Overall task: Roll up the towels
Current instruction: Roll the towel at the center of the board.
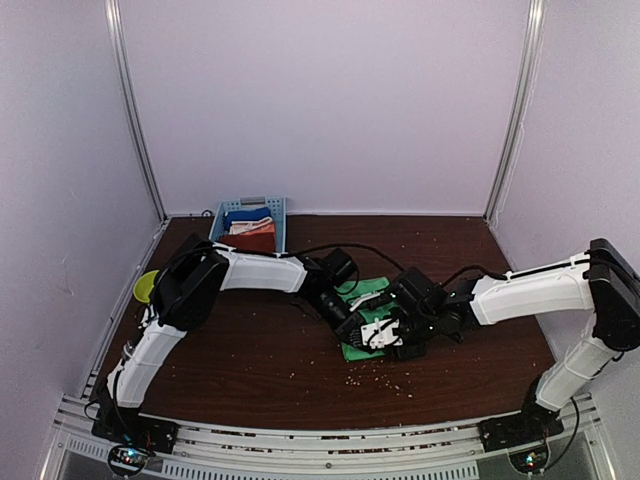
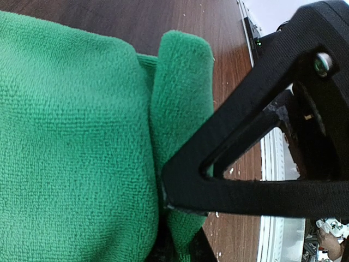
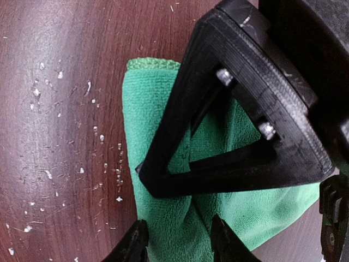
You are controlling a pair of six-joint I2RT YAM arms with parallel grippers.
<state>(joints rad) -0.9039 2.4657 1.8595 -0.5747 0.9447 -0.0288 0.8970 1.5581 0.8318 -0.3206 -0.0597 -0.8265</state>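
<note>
Pinching green towel — left hand, right hand astride

Overhead, green towel lies mostly hidden under left gripper and right gripper, basket contents too small to sort, and in the left wrist view the towel runs off left and bottom edges, lower jaw mostly buried.

Towels (green, blue, white, rust), one basket
</note>
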